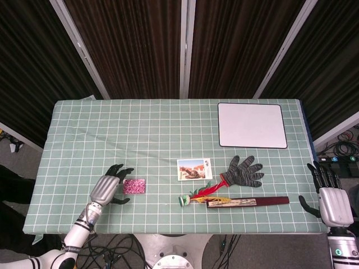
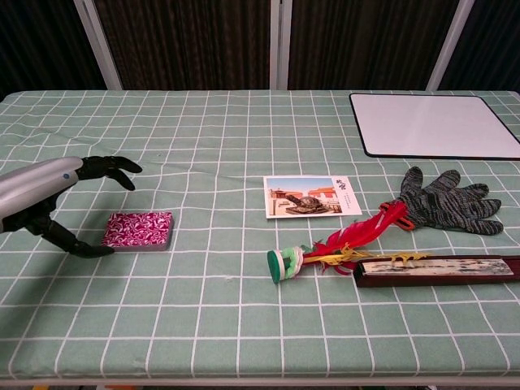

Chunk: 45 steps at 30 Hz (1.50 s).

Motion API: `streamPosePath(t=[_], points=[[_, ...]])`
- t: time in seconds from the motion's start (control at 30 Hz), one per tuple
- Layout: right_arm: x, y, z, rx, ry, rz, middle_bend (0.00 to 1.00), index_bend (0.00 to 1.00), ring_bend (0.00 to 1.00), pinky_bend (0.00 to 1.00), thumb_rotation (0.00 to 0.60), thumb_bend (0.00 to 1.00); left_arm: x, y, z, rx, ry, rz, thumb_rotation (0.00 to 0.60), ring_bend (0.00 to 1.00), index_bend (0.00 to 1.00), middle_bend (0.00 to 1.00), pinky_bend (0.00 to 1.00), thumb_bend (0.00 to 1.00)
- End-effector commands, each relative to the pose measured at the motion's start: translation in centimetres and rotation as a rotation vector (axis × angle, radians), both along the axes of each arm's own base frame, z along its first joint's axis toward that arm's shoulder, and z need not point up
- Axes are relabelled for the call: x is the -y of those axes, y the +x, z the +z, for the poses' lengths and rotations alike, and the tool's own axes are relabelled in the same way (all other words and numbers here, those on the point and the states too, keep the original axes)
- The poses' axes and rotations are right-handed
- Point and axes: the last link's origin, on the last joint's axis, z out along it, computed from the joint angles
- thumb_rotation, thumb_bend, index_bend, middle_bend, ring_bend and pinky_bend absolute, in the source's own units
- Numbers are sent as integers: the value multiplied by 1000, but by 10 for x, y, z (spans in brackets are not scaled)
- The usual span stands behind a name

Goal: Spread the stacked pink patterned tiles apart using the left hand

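Nearest the robot's edge of the surface [image 2: 203,341], covered in green cloth with a white grid: long dark wooden box [image 2: 439,270] with a pale carved panel, lying flat, right of the tile stack; beside its left end, red and yellow feathers on a green-and-white ribbed base [image 2: 286,264]. Stack of pink patterned tiles [image 2: 138,230], a compact rectangular block with swirled magenta-and-white faces, resting left of the feathers, edges aligned. Left hand [image 2: 49,199] with silver metallic back and black fingers [image 2: 114,166], immediately left of the stack, fingers spread wide and arched beyond its far-left corner, thumb low at the stack's left edge; contact not discernible, nothing held. Right hand [image 1: 331,199] off the surface's right edge, well apart from the stack, fingers extended and apart, holding nothing. Farther back: glossy rectangular postcard [image 2: 311,196]; knitted grey striped glove [image 2: 447,201], lying flat; beyond, white board [image 2: 431,123] with dark rounded frame.
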Motion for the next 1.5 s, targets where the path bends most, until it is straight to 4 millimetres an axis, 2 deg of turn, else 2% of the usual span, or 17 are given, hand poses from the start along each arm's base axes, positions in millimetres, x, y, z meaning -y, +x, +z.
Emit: streamPosePath(t=[0.03, 0.7, 1.23, 1.5], points=[[0, -1, 0, 0, -2, -3, 0, 0, 0, 0, 600, 228, 0, 0, -5, -6, -6, 3, 600, 42, 145, 231, 55, 148], [1, -9, 1, 10, 1, -26, 0, 0, 0, 0, 600, 228, -5, 10, -29, -35, -10, -4, 600, 42, 167, 256, 55, 180], [1, -10, 1, 11, 5, -31, 0, 0, 0, 0, 600, 228, -10, 8, -32, -62, 15, 3, 600, 53, 185, 291, 56, 199], [2, -11, 1, 10, 6, -39, 0, 0, 0, 0, 600, 229, -11, 7, -32, -68, 17, 6, 600, 53, 194, 304, 55, 265]])
